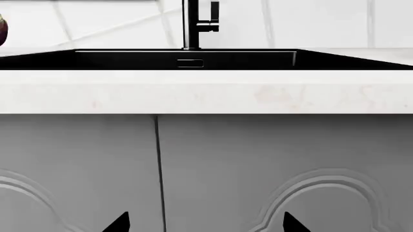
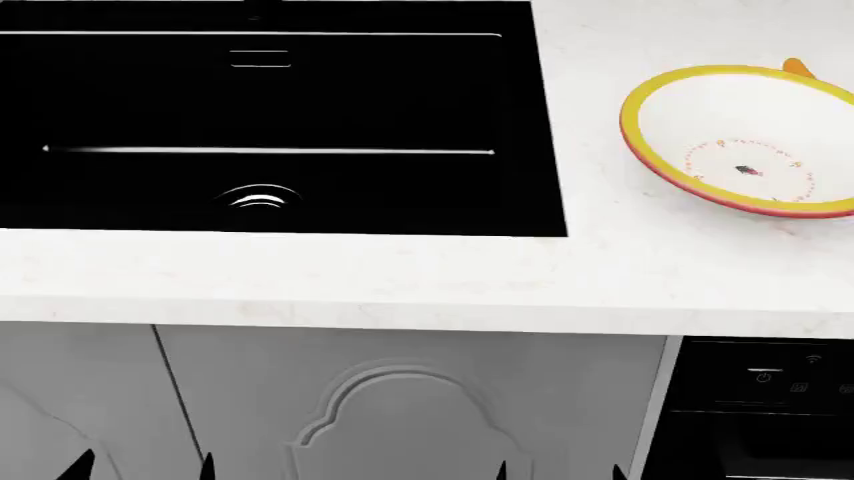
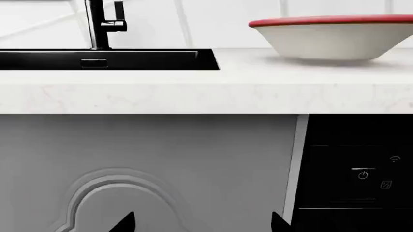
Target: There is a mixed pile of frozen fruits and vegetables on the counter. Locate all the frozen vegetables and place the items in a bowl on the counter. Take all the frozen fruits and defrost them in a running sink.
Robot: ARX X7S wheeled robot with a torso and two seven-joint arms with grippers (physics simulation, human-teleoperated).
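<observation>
The black sink [image 2: 267,120] is set in the white counter [image 2: 400,280], with its black tap [image 1: 191,24] at the back. The white bowl [image 2: 747,140] with a yellow rim stands empty to the right of the sink. An orange carrot tip [image 2: 797,67] pokes out behind the bowl. A sliver of purple eggplant [image 1: 2,29] shows at the edge of the left wrist view. The fruits are out of view. My left gripper [image 2: 143,468] and right gripper [image 2: 561,472] hang open and empty below the counter's front edge, facing the cabinet doors.
Grey panelled cabinet doors [image 2: 387,410] run under the counter. A black oven panel [image 2: 767,385] sits below the bowl, to the right of the doors. White tiled wall [image 3: 206,19] backs the counter.
</observation>
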